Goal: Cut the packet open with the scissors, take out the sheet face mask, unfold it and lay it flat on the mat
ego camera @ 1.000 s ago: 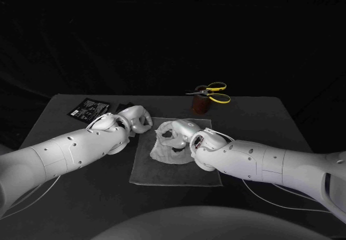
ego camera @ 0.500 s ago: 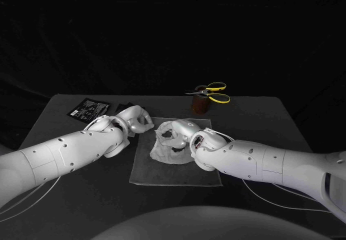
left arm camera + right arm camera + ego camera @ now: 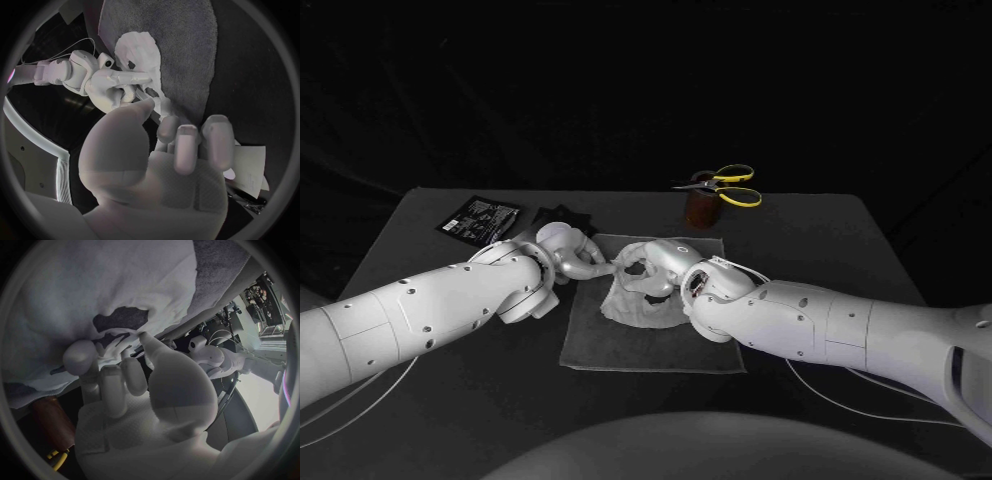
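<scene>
The white sheet face mask (image 3: 638, 303) lies crumpled on the grey mat (image 3: 646, 348). My right hand (image 3: 661, 264) is on its upper part and pinches a fold of the mask (image 3: 94, 290) between thumb and fingers (image 3: 119, 375). The left wrist view shows that right hand (image 3: 109, 82) holding the mask (image 3: 140, 50). My left hand (image 3: 568, 255) is at the mask's left edge, its fingertips (image 3: 167, 129) right against the edge. Whether they grip it is hidden. The yellow-handled scissors (image 3: 726, 185) lie across the top of a brown holder (image 3: 700, 208). The black packet (image 3: 479, 215) lies at the far left.
A small dark piece (image 3: 561, 212) lies between the packet and the mat. A pale flat sheet (image 3: 250, 165) shows beside my left hand. The table's far edge runs just behind the scissors holder.
My left hand has risen a little and moved right, from beside the mat to the mask's left edge. The right hand and the mask have stayed in place.
</scene>
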